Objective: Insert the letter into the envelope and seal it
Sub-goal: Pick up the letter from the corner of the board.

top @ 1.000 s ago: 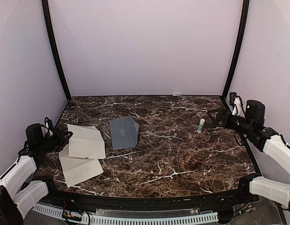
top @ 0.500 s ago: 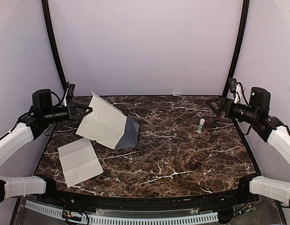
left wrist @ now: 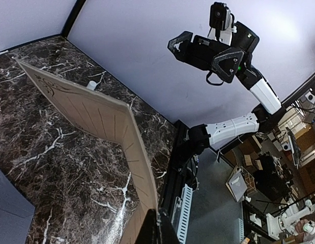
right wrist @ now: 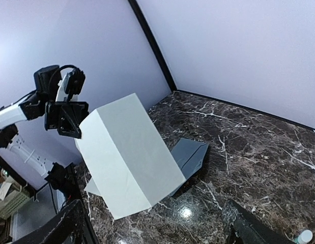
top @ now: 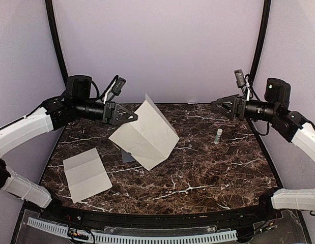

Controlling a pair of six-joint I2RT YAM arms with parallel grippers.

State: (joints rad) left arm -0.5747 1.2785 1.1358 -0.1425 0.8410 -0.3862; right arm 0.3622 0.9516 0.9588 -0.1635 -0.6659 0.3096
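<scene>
The left gripper point(top: 132, 118) is clamped shut on one edge of the letter point(top: 147, 134), holding the cream sheet up in the air above the left-centre of the dark marbled table point(top: 208, 168). From that pinched edge the letter runs out to the right and away from the left arm, toward the middle of the workspace. It is bent along a fold crease into a shallow tent, standing steeply tilted rather than flat. The envelope point(right wrist: 190, 154) lies flat on the table directly below and just behind the hanging letter. From above, only a sliver of grey shows under the paper's lower left edge. From the right wrist view, more of it shows, with what looks like its pointed end turned toward the right side of the table, though whether the flap is open cannot be told. The right gripper point(top: 216, 109) hangs in the air well apart on the far right, its jaws spread wide and holding nothing, its fingers aimed leftward at the letter. The left arm is therefore much the nearer to both letter and envelope. Lowering the sheet into the envelope likely calls for turning its long edge to match the envelope's opening. A second cream sheet point(top: 86, 174) lies flat near the left front edge, and a small glue stick point(top: 219, 135) stands near the right side.
</scene>
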